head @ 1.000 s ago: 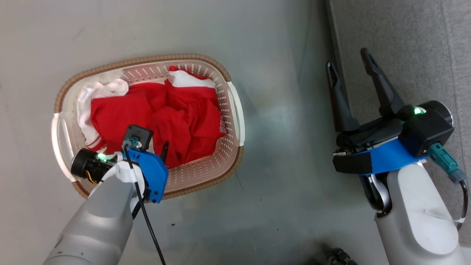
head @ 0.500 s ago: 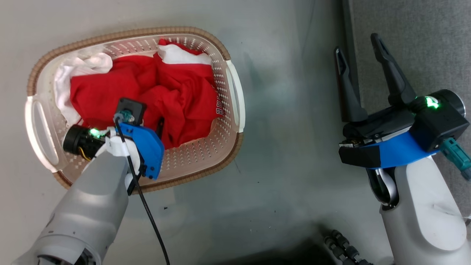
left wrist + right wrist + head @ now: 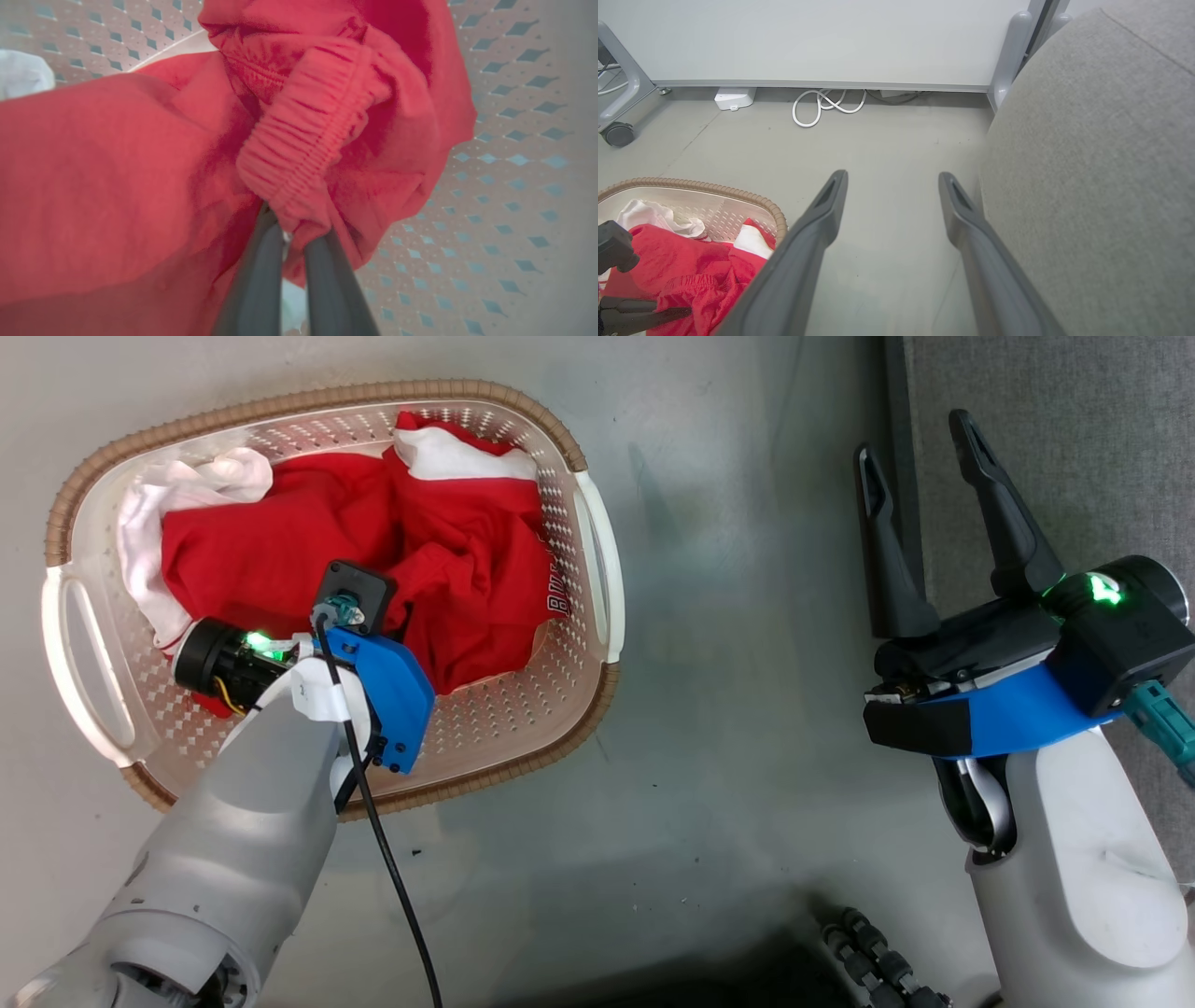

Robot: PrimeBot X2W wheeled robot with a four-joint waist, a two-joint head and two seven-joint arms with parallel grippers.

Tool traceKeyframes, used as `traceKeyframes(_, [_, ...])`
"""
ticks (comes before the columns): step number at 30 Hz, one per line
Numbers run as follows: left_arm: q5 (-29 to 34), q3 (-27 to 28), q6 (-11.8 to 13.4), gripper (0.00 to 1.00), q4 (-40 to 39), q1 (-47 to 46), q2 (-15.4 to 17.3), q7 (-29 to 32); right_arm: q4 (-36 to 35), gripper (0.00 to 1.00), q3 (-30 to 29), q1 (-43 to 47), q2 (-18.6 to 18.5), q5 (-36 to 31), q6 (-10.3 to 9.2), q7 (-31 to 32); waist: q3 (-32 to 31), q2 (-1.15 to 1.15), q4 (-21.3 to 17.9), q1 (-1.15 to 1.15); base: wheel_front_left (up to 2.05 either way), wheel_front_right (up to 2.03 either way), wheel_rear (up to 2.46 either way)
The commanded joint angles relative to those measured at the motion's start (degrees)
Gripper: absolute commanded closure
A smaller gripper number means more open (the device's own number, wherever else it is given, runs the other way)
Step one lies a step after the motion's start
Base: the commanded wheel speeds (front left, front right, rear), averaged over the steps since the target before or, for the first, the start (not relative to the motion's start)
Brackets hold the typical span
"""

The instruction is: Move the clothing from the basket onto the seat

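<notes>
Left forearm (image 3: 233, 840) is reaching up from the near left corner and dipping over the near rim of the basket (image 3: 523, 733), with a black cable (image 3: 397, 896) trailing from its wrist. The left gripper (image 3: 293, 231) is pointing down into the basket. Its two fingers are standing almost together, pinching the gathered elastic band (image 3: 308, 135) of the clothing (image 3: 271, 555).

The clothing is lying crumpled inside the basket, covering most of the bottom, with white panels showing at the far left and far middle. White lettering (image 3: 558, 607) is showing on a red fold against the basket's right wall; it is too small to read. Perforated bottom is lying bare along the near and right sides. The brown woven-look rim is running round the far side and the near right corner.

Bare grey floor (image 3: 738, 691) is lying open between the basket and the seat (image 3: 1074, 439). The right gripper (image 3: 915, 437) is hovering at the seat's left edge, fingers spread wide, gripping nothing, pointing away from the robot. The seat is occupying the far right, its rounded edge falling to the floor.

Farther off, in the right wrist view, a looped white cable (image 3: 822, 105) and a small white box (image 3: 734, 98) are lying at the foot of a pale wall panel (image 3: 831, 37), well apart from the basket. A castor (image 3: 616, 135) is standing at the far left.
</notes>
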Motion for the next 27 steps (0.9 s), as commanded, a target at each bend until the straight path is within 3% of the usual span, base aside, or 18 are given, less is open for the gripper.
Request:
traceKeyframes(1, [-1.0,-0.7,-0.1,1.00,-0.3,-0.9,0.2,-0.7,0.2,0.00,-0.2,-1.3,0.0,0.0,0.03,-0.2,-0.3,0.00,0.2,0.00,0.00,0.00,0.00])
traceKeyframes(10, [-5.3,-3.8,-0.1,1.00,-2.7,0.6,-1.2,-5.1,1.0,0.00,-0.7,-0.1,-0.5,-0.1,0.03,-0.2,-4.1,0.00,2.3,0.00,0.00,0.00,0.00])
traceKeyframes(22, [-10.8,-6.9,-0.1,1.00,-7.4,4.2,-1.8,-8.6,3.2,0.00,-0.5,2.1,-1.6,0.2,0.03,-0.2,-14.0,0.00,5.7,0.00,0.00,0.00,0.00])
traceKeyframes(27, [-10.2,-4.4,-0.1,1.00,-12.6,6.6,-1.0,-8.6,4.3,0.00,-0.8,4.0,-2.0,0.3,0.03,-0.2,-18.7,0.00,7.1,0.00,0.00,0.00,0.00])
